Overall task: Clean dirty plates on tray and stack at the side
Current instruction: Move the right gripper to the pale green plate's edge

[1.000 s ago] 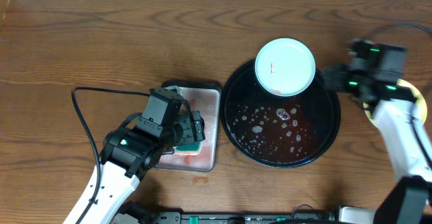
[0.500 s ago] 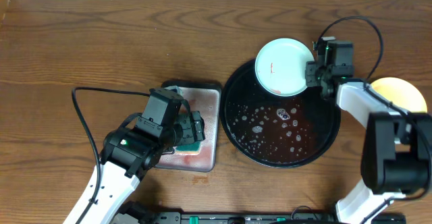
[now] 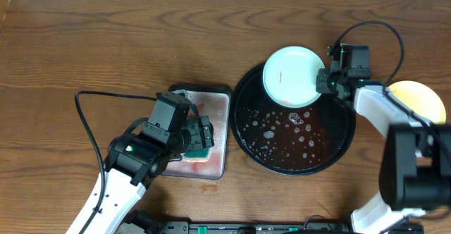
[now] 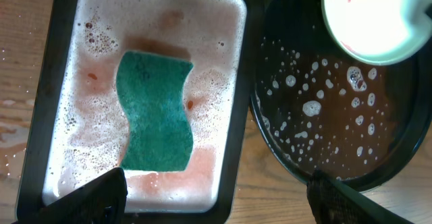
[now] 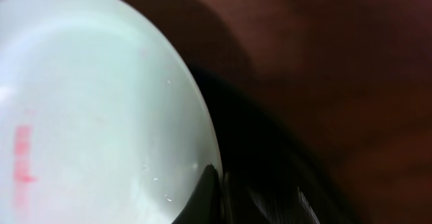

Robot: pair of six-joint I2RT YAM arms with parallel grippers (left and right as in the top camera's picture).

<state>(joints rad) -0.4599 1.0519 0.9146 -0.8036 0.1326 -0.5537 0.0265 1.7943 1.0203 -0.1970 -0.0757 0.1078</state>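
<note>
A pale mint-white plate [image 3: 292, 75] with a short red smear sits tilted over the far rim of the round black tray [image 3: 243, 132]. My right gripper [image 3: 323, 81] is shut on the plate's right edge. In the right wrist view the plate [image 5: 88, 102] fills the left and the gripper [image 5: 219, 190] pinches its rim. A yellow plate [image 3: 419, 96] lies on the wood to the right, partly behind the right arm. My left gripper [image 4: 216, 193] hangs open above the pan, holding nothing.
A black-rimmed pan [image 3: 218, 114] left of the tray holds pink soapy water and a teal sponge [image 4: 154, 113]. The tray floor [image 4: 324, 143] is wet with reddish water and foam specks. A black cable [image 3: 88, 121] loops beside the left arm.
My right gripper swung in from the right to the plate's edge and closed on it. The plate has shifted slightly left. The left arm has stayed still.
</note>
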